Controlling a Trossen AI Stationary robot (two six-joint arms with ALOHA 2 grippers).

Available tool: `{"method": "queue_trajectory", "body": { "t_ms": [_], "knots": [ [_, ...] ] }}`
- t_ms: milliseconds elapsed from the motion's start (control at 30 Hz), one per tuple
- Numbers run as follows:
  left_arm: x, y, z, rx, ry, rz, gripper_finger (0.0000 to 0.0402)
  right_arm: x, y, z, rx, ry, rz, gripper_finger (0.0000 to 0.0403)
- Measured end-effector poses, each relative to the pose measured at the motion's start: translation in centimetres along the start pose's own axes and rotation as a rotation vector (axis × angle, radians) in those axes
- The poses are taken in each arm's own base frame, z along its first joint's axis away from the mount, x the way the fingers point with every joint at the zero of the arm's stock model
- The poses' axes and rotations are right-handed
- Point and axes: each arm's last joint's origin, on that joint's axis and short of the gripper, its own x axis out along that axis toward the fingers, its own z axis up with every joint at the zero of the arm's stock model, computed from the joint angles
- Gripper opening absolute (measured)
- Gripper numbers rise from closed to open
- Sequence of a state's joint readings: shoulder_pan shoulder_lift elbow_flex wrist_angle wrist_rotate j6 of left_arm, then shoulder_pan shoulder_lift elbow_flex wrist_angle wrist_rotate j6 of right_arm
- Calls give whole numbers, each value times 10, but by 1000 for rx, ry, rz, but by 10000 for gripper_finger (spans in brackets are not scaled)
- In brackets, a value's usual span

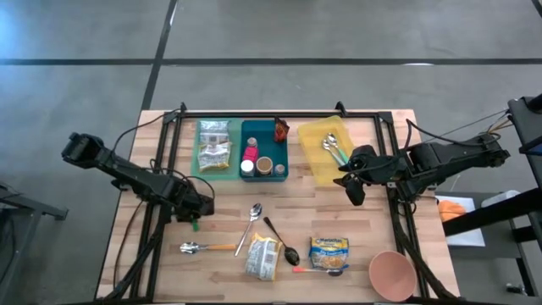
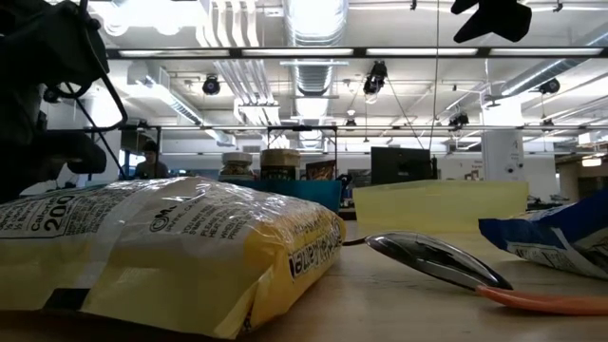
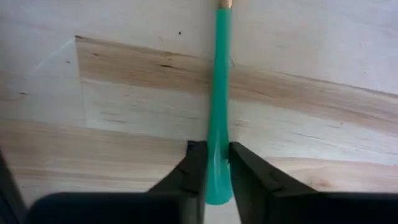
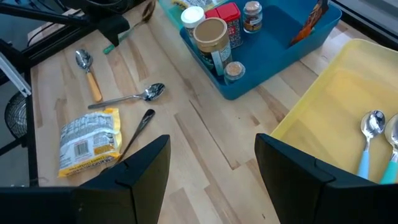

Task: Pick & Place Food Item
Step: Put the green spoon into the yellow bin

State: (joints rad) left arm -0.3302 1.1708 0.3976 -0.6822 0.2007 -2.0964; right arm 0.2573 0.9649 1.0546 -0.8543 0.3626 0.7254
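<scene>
Nearest the low camera lies a yellow snack packet (image 2: 180, 256) on the wooden table (image 1: 339, 207), with a metal spoon bowl and an orange handle (image 2: 446, 261) just beyond it and a blue packet (image 2: 556, 242) at the edge. From above, the yellow packet (image 1: 263, 257) sits near the table's front, beside a black spoon (image 1: 281, 241), and the blue packet (image 1: 329, 252) is to its right, near a pink bowl (image 1: 392, 274). A silver spoon (image 1: 251, 225) and a wooden-handled spoon (image 1: 206, 247) lie close by. The left gripper (image 1: 196, 213) points down at the table's left side, its fingers (image 3: 249, 180) pinched narrow on the green handle (image 3: 219, 118) of a utensil that rests on the wood. The right gripper (image 1: 356, 180) hangs above the table beside the yellow tray (image 1: 315, 135), which holds spoons, with the blue bin (image 1: 264, 135) of jars on the tray's other side; its fingers (image 4: 292, 174) stand apart, holding nothing. A green bin (image 1: 214, 146) holds bagged food.
</scene>
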Motion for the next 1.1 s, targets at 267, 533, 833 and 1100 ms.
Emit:
{"method": "queue_trajectory", "body": {
  "t_ms": [267,533,833,1100],
  "knots": [
    [-3,-2,-2,49,-13,-13,2,0,0,0,-23,1,-1,230],
    [-5,-5,-3,55,-25,-32,1,0,0,0,-31,1,0,230],
    [-10,-11,-7,58,-14,-55,24,0,0,0,-31,7,6,230],
    [-13,-14,-11,45,10,-68,123,0,0,-1,-31,18,20,230]
  ]
}}
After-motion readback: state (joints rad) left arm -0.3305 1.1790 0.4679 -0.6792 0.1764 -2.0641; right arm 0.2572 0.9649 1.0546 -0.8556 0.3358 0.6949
